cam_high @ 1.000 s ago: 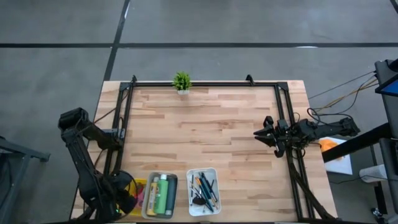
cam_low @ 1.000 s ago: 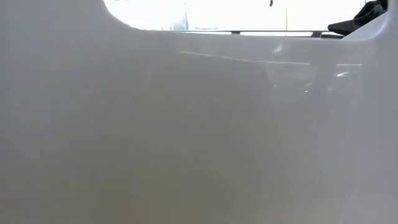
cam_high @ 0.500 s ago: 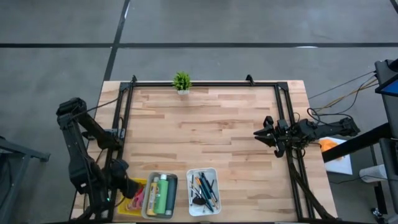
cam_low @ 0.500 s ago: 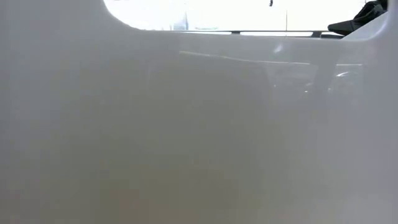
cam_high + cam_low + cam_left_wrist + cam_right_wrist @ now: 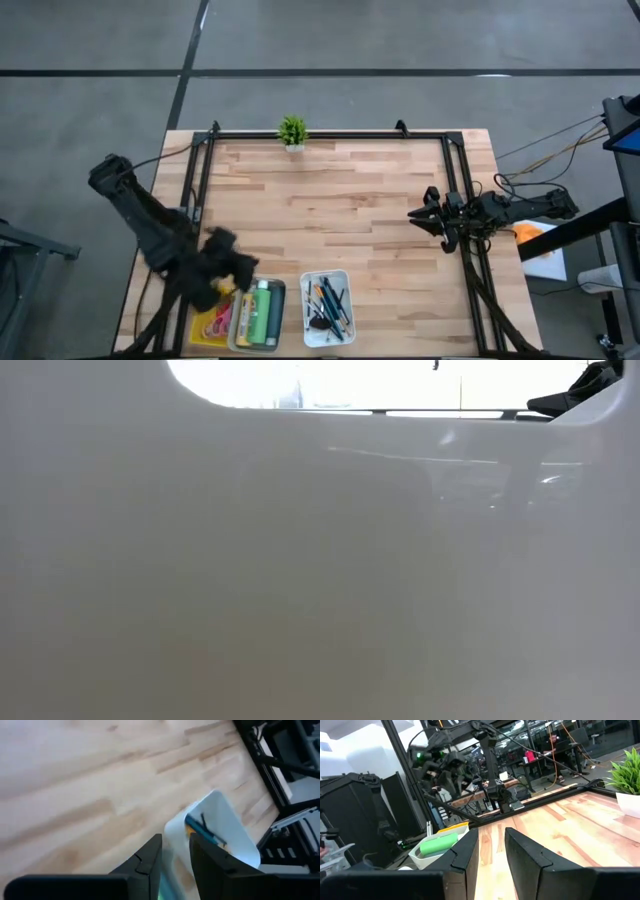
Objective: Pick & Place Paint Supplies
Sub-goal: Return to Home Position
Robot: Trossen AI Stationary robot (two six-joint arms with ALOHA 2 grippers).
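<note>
The left gripper (image 5: 175,842) hovers above the table (image 5: 350,200), just past the end of the grey tray (image 5: 284,318) that faces the table's middle. It touches neither tray nor wood. Behind it the left arm slants back over the black frame (image 5: 330,134). Ahead of it, open wood runs away from the grey tray towards the far rail. Its fingers (image 5: 150,857) stand a narrow slit apart, with nothing between them and nothing against them.

The grey tray holds green paint bottles (image 5: 262,310) lying lengthwise. Touching its left side is the yellow tray (image 5: 197,335), with the pink and red scissors (image 5: 217,318) inside. Just beside its right side is the white tray (image 5: 349,310), with the brushes and pencils (image 5: 328,303) in a loose heap. All three trays sit close to the table's near edge, which leaves little margin there.

A small potted plant (image 5: 292,130) stands well apart from the grey tray, against the far rail. The right gripper (image 5: 415,213) waits well off to the grey tray's right, by the right rail. Its fingers are also slightly parted and empty.

A pale surface fills nearly all of the low view, and what it is cannot be told.
</note>
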